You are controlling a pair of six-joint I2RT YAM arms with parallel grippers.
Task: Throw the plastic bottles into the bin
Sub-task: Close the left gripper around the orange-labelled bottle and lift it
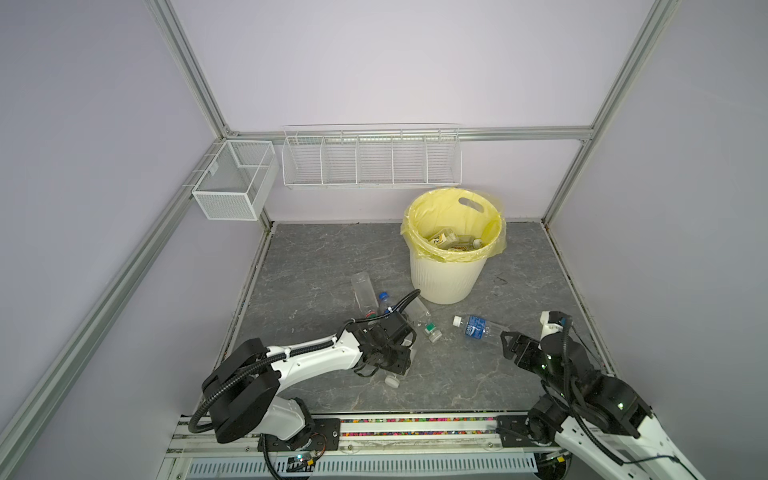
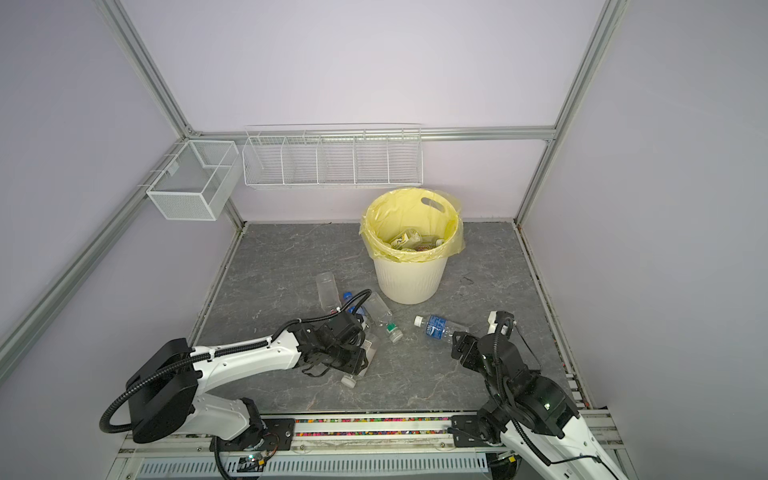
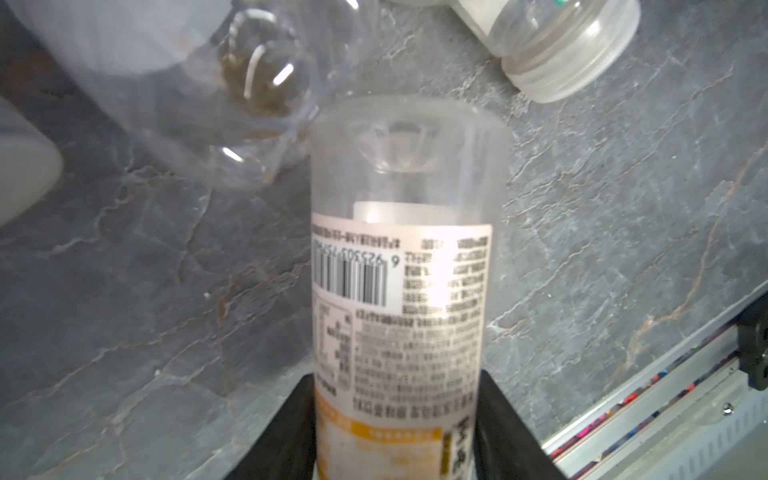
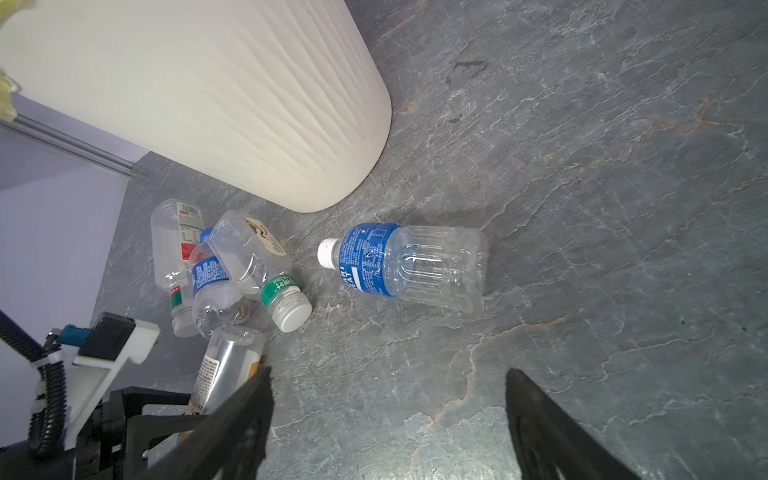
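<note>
Orange-labelled bottle (image 3: pixel 399 270) is my piece for this step. It lies low on the grey surface (image 1: pixel 332 257) at the near end of the bottle pile (image 1: pixel 386 305), well short of the bin (image 1: pixel 446 282), with my left jaws clamped on its two sides down by the orange band. Whether it is off the surface yet I can't tell. Its long axis runs away from my left wrist, clear base leading toward the pile, white cap (image 1: pixel 392 380) trailing toward the front rail (image 1: pixel 415 428). That base sits just beside a clear bottle (image 3: pixel 249 104).

I'd lift straight up first, so the base doesn't drag its neighbours, then swing toward the bin. My hold looks to be on the cap half, so the long base end may droop. I'd keep the squeeze firm, since thin plastic can buckle and slip. Over the yellow liner (image 1: pixel 419 216) I'd tip the base down and let go only once the whole length is inside the rim, as a bottle laid across it could bounce out.

My right jaws stand wide apart and hold nothing, just short of the separate blue-labelled bottle (image 4: pixel 399 266), which lies on its side, cap toward the pile, base toward my right wrist
</note>
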